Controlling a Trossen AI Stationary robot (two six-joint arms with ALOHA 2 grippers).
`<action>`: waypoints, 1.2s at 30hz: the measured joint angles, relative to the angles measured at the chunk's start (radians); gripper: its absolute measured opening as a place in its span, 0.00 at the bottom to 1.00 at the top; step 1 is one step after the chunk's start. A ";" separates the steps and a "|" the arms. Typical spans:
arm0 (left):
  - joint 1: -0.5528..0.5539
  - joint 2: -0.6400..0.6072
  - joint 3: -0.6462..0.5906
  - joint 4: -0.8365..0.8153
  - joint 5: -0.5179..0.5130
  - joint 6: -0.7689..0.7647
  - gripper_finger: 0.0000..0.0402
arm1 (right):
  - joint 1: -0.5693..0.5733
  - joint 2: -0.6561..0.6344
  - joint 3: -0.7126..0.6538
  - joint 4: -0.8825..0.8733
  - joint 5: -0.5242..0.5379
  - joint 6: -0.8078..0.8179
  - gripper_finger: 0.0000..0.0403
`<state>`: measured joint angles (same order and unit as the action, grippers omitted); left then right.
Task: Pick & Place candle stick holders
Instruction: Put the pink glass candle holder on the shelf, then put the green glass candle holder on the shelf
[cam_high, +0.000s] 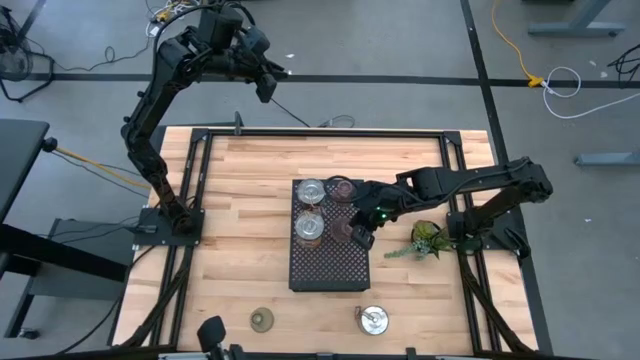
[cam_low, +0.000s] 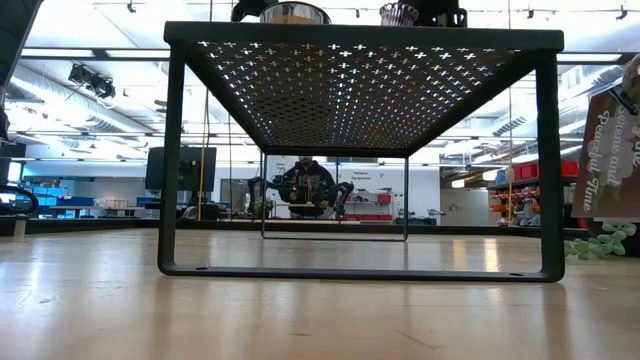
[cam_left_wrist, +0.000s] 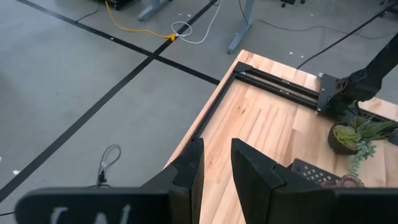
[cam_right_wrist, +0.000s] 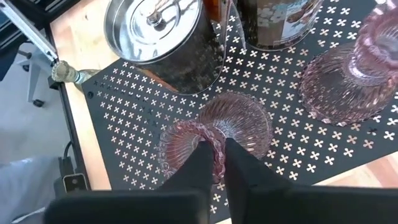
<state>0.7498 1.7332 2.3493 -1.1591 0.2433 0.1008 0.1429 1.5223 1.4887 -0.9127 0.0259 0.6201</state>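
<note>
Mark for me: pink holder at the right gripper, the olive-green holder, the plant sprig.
pink holder (cam_right_wrist: 214, 134): right wrist view, on its ribbed glass body, just ahead of the fingers.
olive-green holder (cam_high: 262, 319): high view, on its round top, on the bare table.
plant sprig (cam_high: 428, 239): high view, on its leaves.

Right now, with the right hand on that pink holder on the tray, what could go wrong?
1. The right hand pinches the pink holder by its thin ribbed rim, so the glass could slip or tip.
2. The second pink holder and a silver holder stand close by on the tray; a sideways move could knock them.
3. The tray is raised on legs, so a toppled holder may roll off.
</note>
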 joint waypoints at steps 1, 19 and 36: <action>0.000 0.000 0.000 0.000 0.000 0.001 0.21 | 0.000 0.000 0.000 0.000 0.005 0.000 0.09; 0.000 0.000 0.000 -0.001 0.000 -0.005 0.21 | -0.007 -0.002 0.000 0.001 0.046 -0.006 0.20; -0.575 -0.194 -0.019 -0.402 -0.143 -0.292 0.04 | 0.030 -0.190 0.000 -0.195 0.216 0.101 0.20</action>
<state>0.1748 1.5394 2.3307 -1.5614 0.1003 -0.1908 0.1731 1.3324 1.4887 -1.1076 0.2416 0.7212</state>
